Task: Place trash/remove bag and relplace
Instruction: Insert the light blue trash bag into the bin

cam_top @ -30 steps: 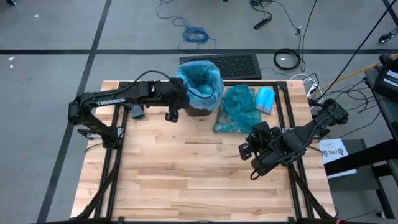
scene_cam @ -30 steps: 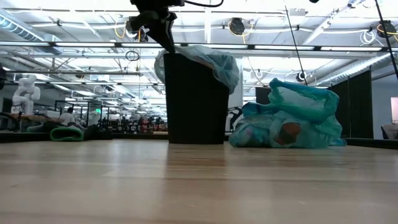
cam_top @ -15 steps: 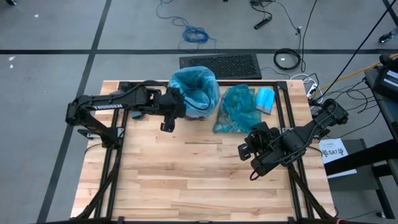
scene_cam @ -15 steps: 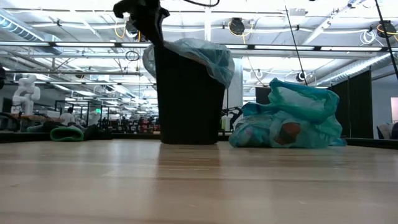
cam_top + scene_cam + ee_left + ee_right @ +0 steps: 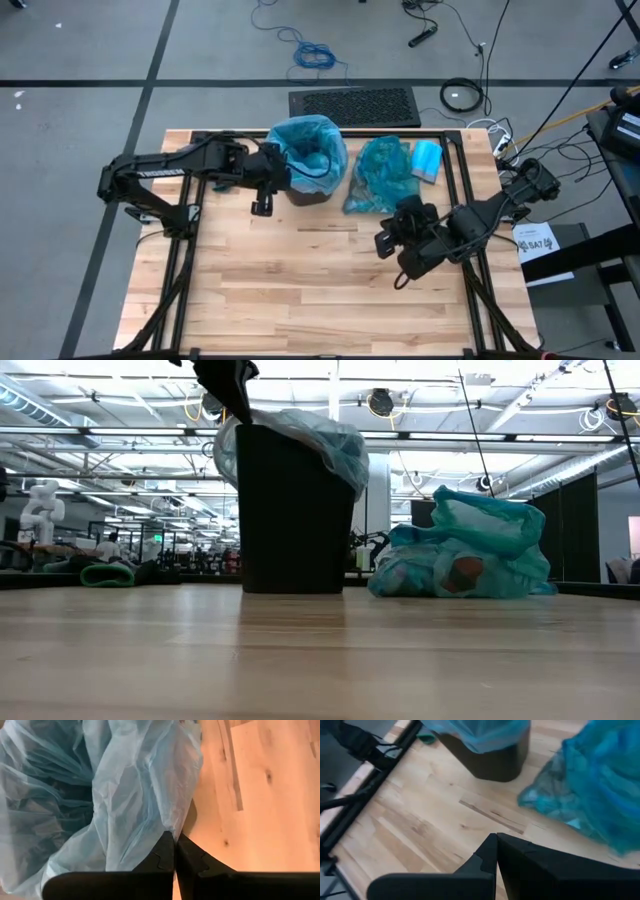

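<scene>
The black square bin (image 5: 305, 190) stands near the table's far edge, lined with a pale sky-blue plastic bag (image 5: 308, 150) whose rim folds over the bin's top (image 5: 300, 440). My left gripper (image 5: 175, 842) is at the bin's left rim (image 5: 238, 428), shut on that liner. The dark teal bag (image 5: 378, 175) lies slumped on the table right of the bin, and brown trash (image 5: 462, 574) shows through it. My right gripper (image 5: 399, 268) hovers shut over the table, nearer than the teal bag (image 5: 590, 785). My left gripper pinches the pale blue liner's overhanging edge (image 5: 165, 827) between its two shut fingers at the bin's left rim. The fingers come from above, pointing down (image 5: 232, 390). The plastic runs from the fingers up over the rim into the bin.
A folded sky-blue plastic pack (image 5: 427, 160) lies by the teal bag at the far right. A small green object (image 5: 426, 738) sits left of the bin. A black mat (image 5: 354, 104) and cables lie on the floor beyond. Bare wood (image 5: 300, 280) spans the near half.
My left gripper, shut on the liner, has moved toward the table's left and a little nearer. The bin has slid along the table with it, away from the teal bag. My right arm has edged slightly toward the table's left.
</scene>
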